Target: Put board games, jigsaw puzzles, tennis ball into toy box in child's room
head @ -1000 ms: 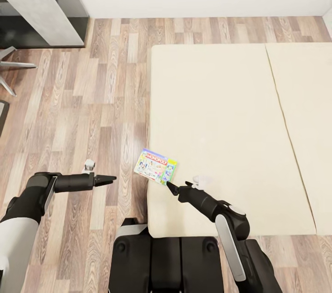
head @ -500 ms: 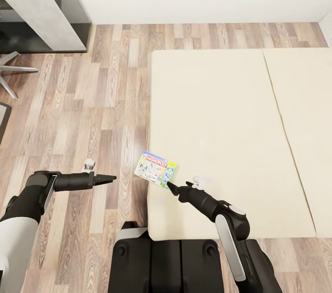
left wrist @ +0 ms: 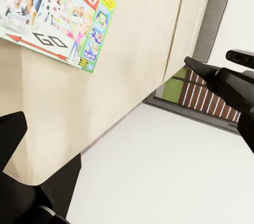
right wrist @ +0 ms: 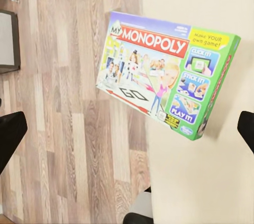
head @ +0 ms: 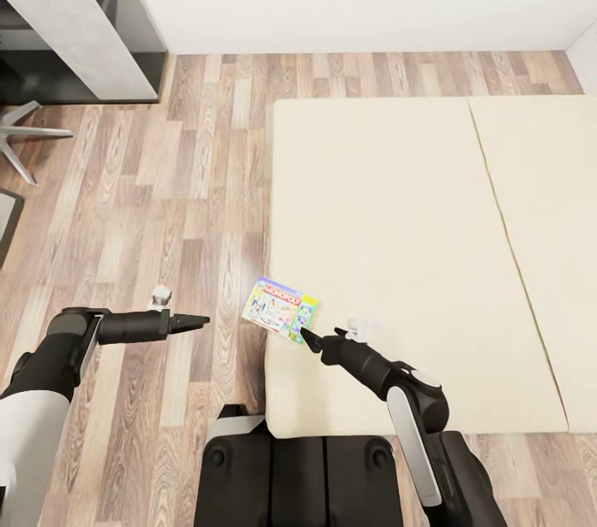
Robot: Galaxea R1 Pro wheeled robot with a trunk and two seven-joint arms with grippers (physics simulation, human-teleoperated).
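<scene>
Monopoly board game (head: 280, 307) overhanging our bed's (head: 390, 204) corner, right gripper (head: 305, 336) spread beside it, left gripper (head: 197, 320) open over floor (head: 166, 179).

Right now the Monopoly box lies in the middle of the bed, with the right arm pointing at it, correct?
Not the middle. The head view shows the Monopoly box at the bed edge, one corner hanging over the wood floor. The right gripper does point at it.
</scene>
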